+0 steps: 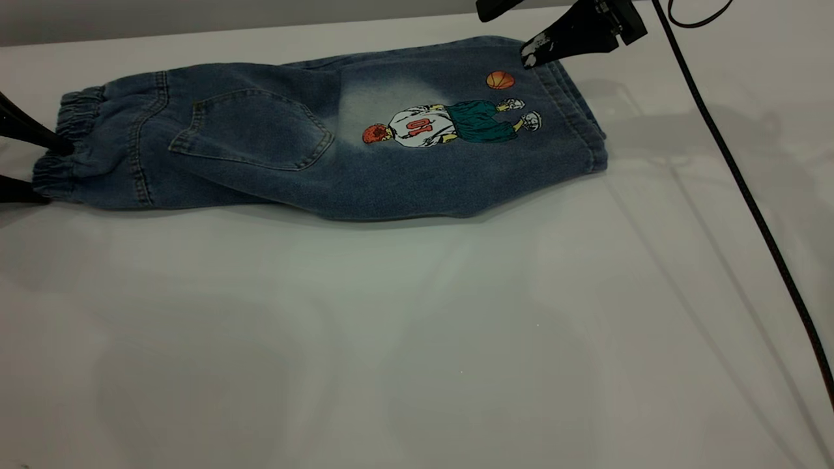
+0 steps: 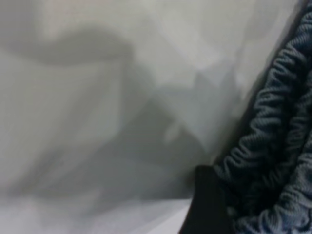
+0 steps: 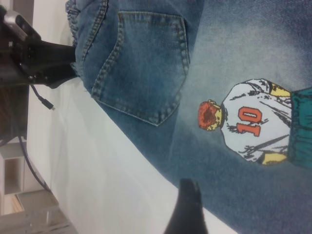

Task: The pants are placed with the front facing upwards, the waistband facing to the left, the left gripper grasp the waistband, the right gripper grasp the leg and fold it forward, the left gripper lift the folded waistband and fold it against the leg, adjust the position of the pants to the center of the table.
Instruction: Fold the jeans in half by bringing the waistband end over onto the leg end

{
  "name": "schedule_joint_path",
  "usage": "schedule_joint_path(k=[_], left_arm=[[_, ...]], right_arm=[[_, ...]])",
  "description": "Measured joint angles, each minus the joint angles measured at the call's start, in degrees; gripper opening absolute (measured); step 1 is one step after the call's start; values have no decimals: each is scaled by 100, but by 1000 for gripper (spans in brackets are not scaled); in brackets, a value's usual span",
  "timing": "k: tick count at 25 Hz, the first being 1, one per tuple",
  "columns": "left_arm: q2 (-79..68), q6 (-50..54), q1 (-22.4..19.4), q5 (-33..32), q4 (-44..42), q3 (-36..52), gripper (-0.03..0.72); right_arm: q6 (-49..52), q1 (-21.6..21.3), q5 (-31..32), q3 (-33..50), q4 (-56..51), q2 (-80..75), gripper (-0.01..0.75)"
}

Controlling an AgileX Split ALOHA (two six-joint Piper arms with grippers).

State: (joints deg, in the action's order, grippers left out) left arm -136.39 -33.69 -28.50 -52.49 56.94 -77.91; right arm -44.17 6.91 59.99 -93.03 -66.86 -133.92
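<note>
Lengthwise fold appears done: leg [image 1: 449, 130] (print side up) lies over the shorts at the table's [image 1: 417, 339] far-left. Left gripper [image 1: 29, 163] straddles the ruched waistband [image 1: 71, 146], jaws apart. Right gripper [image 1: 521, 32] hovers spread at the hem. Next: pinch waistband, carry toward hem. Denim soft, faded.

Shorts folded lengthwise on table [image 1: 417, 339], back side up.
Waistband [image 1: 68, 146] at far left; left gripper [image 1: 32, 166] with one finger on its top, one at its lower edge, jaws apart around the band. Leg [image 1: 456, 143] with "10" player print and orange ball lies toward the right. Right gripper [image 1: 531, 55] tip well above the hem corner, not touching. Black cable [image 1: 749, 202] runs down the right side.
</note>
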Motion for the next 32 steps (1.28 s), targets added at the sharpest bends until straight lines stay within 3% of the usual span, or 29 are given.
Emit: schedule_joint_path(k=[3,7,9,17,21,32], left_arm=[[-34,0,14,154,-18,0,365],[-103,123,66,329,-31,0,141],[-103,133,121,399,-78,0,71],[177,127,185,302,-354,13,69],[621,134,185,-72,-397,18,69],[1665,470,253,-535,-792,12,69]], right_arm=[[-6,0,7,0,0,0,505],[-6,0,7,0,7,0,505],[-6,0,1,0,7,0,505],[31,17,23,0,22,0,505],[62,303,7,0,-99,0,505],[-67,1487,-1884,-64,-884,-90,497]])
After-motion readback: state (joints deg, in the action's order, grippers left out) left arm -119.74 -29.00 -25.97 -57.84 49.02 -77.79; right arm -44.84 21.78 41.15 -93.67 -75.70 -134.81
